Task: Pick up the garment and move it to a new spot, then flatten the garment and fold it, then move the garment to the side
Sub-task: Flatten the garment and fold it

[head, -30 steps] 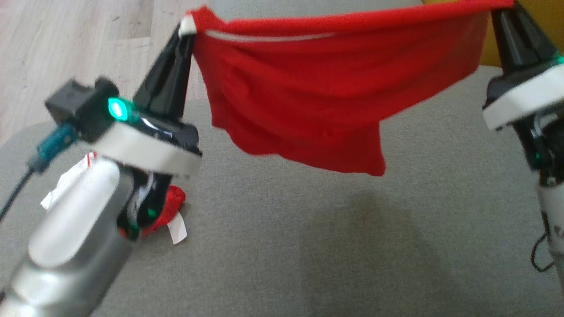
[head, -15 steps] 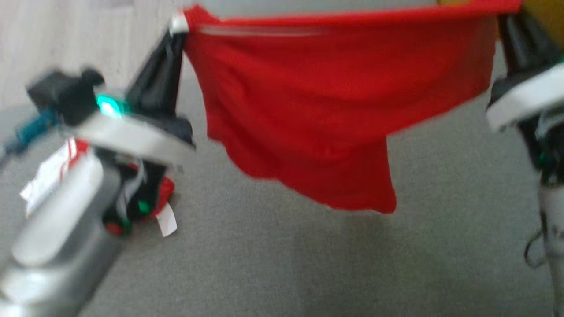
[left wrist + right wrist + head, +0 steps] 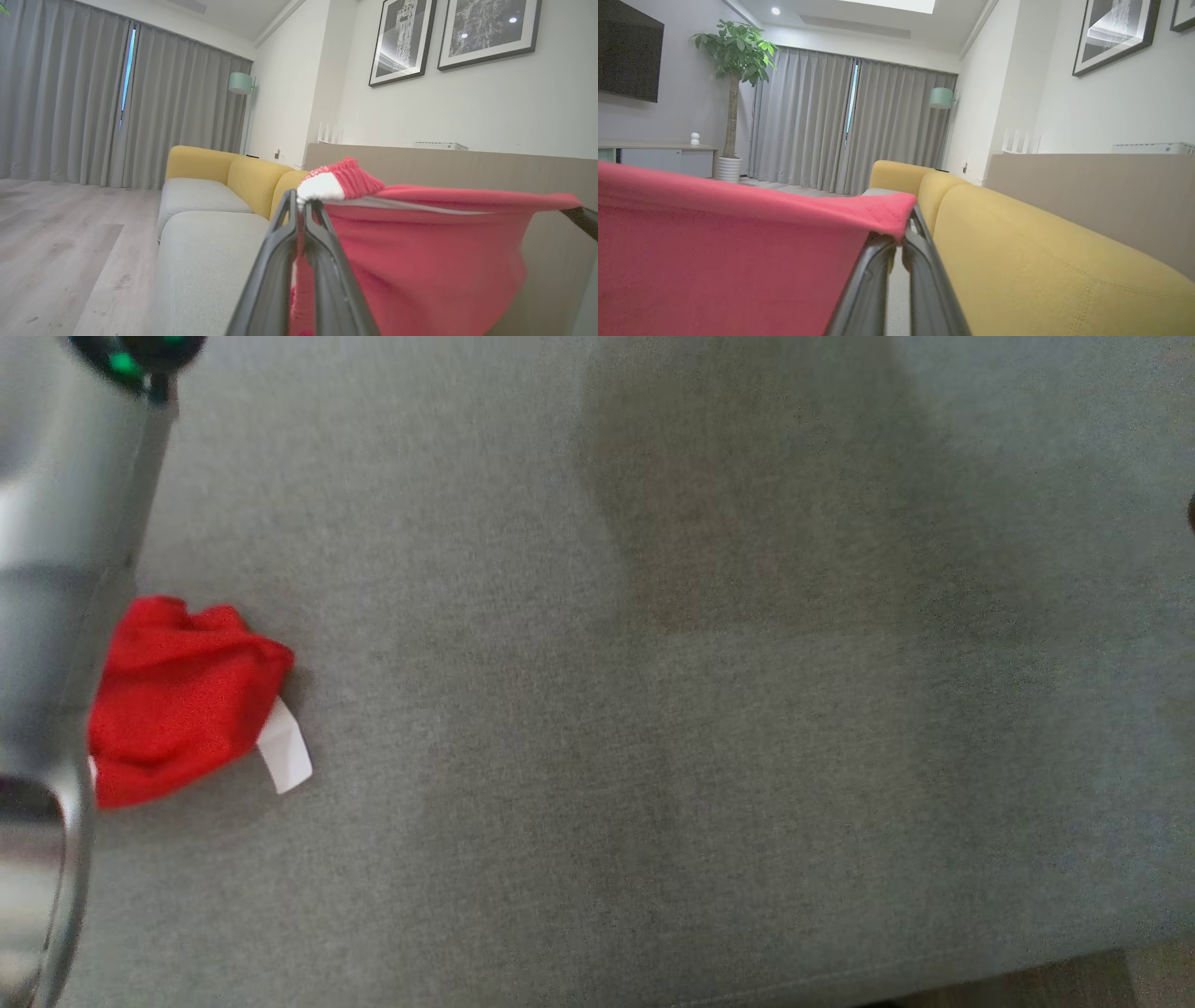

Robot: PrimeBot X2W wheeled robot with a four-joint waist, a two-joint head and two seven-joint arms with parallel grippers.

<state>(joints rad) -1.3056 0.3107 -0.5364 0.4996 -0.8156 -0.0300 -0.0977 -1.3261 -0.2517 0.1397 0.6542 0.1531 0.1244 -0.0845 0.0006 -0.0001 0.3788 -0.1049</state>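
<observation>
Red garment (image 3: 420, 261) taut between both raised arms' clamped jaws

The left forearm (image 3: 56, 523) is a smooth, rounded shell of pale silver-grey, glossier toward its near end. At its far end sits a black collar (image 3: 140, 347) lit by a small green light (image 3: 121, 362). The left gripper (image 3: 301, 205) has two long, slim, dark grey fingers (image 3: 275, 270) tapering to narrow tips; the right gripper (image 3: 903, 242) has matching glossy black fingers (image 3: 924, 289).
</observation>
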